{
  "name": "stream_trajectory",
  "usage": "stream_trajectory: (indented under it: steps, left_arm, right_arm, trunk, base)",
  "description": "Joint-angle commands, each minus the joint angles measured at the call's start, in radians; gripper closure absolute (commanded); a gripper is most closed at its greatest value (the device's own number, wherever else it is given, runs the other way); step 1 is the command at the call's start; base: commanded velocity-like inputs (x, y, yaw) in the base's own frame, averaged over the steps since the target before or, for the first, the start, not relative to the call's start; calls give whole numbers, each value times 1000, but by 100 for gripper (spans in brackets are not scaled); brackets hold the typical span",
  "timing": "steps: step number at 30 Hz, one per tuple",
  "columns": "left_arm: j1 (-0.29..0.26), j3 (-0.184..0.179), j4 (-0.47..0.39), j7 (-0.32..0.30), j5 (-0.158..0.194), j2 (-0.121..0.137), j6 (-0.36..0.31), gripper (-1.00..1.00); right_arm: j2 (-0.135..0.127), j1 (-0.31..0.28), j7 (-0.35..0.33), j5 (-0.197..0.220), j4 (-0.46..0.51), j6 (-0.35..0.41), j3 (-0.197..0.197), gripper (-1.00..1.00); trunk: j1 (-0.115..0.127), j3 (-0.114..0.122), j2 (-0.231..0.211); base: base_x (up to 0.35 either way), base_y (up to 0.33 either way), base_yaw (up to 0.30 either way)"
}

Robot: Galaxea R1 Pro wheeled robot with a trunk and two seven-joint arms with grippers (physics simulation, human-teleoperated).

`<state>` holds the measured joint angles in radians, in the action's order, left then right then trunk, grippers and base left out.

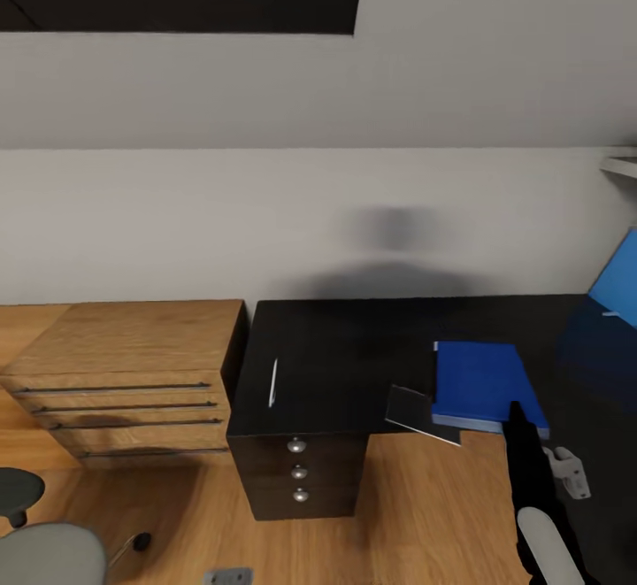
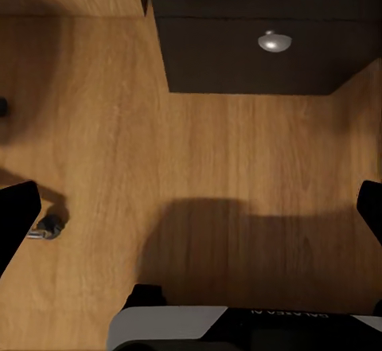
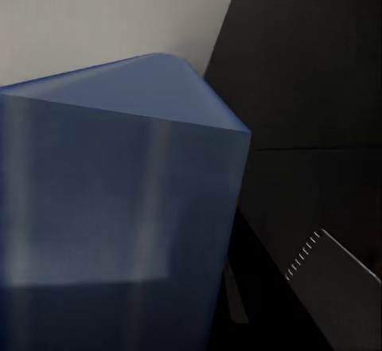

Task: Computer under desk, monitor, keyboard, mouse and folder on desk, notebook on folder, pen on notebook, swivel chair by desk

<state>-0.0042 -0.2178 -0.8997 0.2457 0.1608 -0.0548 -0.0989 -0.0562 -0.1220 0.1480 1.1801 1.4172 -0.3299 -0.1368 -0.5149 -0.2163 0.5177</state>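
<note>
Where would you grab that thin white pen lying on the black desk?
Probably across the middle of the pen, coming straight down from above. It lies flat on the desk near the left edge, long and thin, so the fingers should close across its narrow width; nothing crowds it.

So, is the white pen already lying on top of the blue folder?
No. In the head view the pen lies on the bare black desk near its left end, well apart from the folder.

Wooden drawers (image 1: pixel 133 373) (pale wall (image 1: pixel 265 213) behind)
</note>
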Motion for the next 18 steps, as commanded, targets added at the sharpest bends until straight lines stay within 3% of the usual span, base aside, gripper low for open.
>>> stream_trajectory:
  steps: [1, 18]
  left_arm:
    - [0, -3, -2, 8, 9, 1, -4, -100]
    - [0, -3, -3, 8, 9, 1, -4, -100]
  right_arm:
    - [-1, -2, 3, 5, 0, -11, 2, 100]
    - [2, -2, 2, 5, 8, -18, 8, 100]
  trunk:
    - [0, -2, 2]
    - [0, -2, 2]
  base:
    - [0, 0, -269]
    - [0, 0, -269]
